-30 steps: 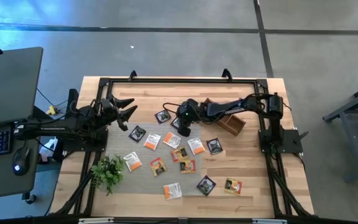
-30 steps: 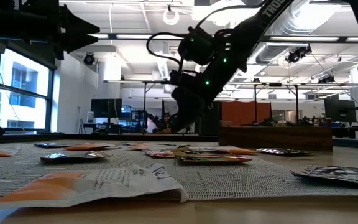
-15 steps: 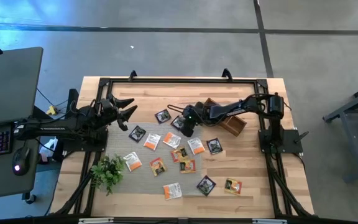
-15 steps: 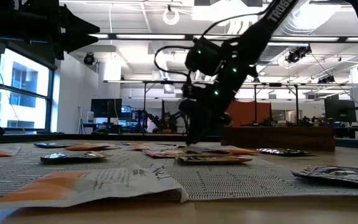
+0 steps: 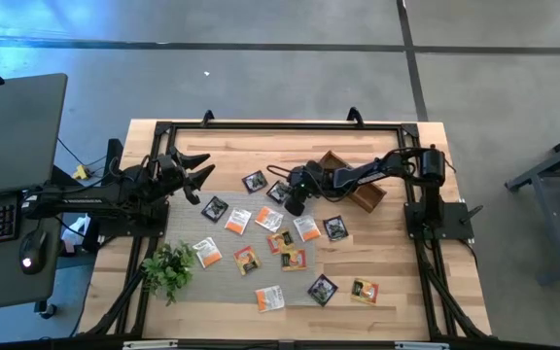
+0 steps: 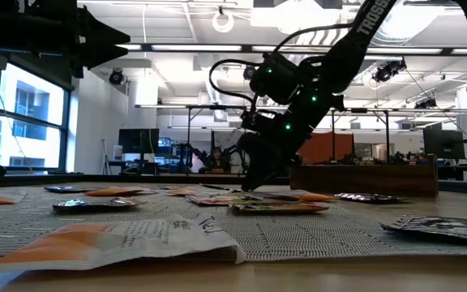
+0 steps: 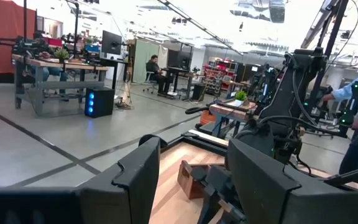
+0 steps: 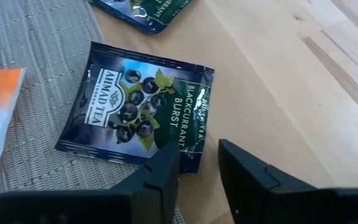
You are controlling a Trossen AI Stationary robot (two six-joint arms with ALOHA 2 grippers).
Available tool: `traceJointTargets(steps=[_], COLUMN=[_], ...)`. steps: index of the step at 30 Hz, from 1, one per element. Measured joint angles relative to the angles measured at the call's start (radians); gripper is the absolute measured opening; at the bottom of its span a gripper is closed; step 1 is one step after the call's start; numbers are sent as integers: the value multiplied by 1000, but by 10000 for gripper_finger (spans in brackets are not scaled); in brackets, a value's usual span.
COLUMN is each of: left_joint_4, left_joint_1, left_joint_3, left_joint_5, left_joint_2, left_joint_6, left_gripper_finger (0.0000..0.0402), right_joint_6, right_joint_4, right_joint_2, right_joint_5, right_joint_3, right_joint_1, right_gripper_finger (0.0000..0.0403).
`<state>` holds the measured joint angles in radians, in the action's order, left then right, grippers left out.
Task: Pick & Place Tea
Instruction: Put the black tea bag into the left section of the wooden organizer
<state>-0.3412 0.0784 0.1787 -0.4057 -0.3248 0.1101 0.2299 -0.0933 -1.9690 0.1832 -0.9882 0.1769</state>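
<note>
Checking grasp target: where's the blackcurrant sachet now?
Right wrist view: the blackcurrant sachet lies flat, half on the grey mat, half on bare wood, just ahead of the right gripper.

Black sachet (image 8: 138, 106), orange sachet (image 5: 270, 298), grey woven mat (image 5: 229, 277).

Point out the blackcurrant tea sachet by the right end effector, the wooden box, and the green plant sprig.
blackcurrant tea sachet (image 8: 138, 109): right wrist view, on the printed berries at its middle.
wooden box (image 5: 363, 194): high view, on its wall nearest the right arm.
green plant sprig (image 5: 168, 267): high view, on the leaves' middle.
</note>
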Motion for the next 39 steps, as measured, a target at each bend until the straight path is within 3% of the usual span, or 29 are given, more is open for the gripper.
traceJointTargets(steps=[6, 29, 34, 39], left_joint_4=[0, 2, 2, 2], left_joint_1=[0, 0, 0, 0], left_joint_3=[0, 0, 0, 0], left_joint_5=[0, 0, 0, 0], left_joint_2=[0, 0, 0, 0], left_joint_6=[0, 0, 0, 0], left_gripper_finger=[188, 188, 188, 188], right_joint_6=[-29, -64, -114, -145], right_joint_4=[-3, 19, 28, 187], right_joint_2=[-1, 89, 110, 207], right_joint_5=[-2, -81, 47, 299], right_joint_3=[0, 4, 4, 4], right_joint_1=[0, -40, -57, -57], right_gripper_finger=[10, 2, 1, 1])
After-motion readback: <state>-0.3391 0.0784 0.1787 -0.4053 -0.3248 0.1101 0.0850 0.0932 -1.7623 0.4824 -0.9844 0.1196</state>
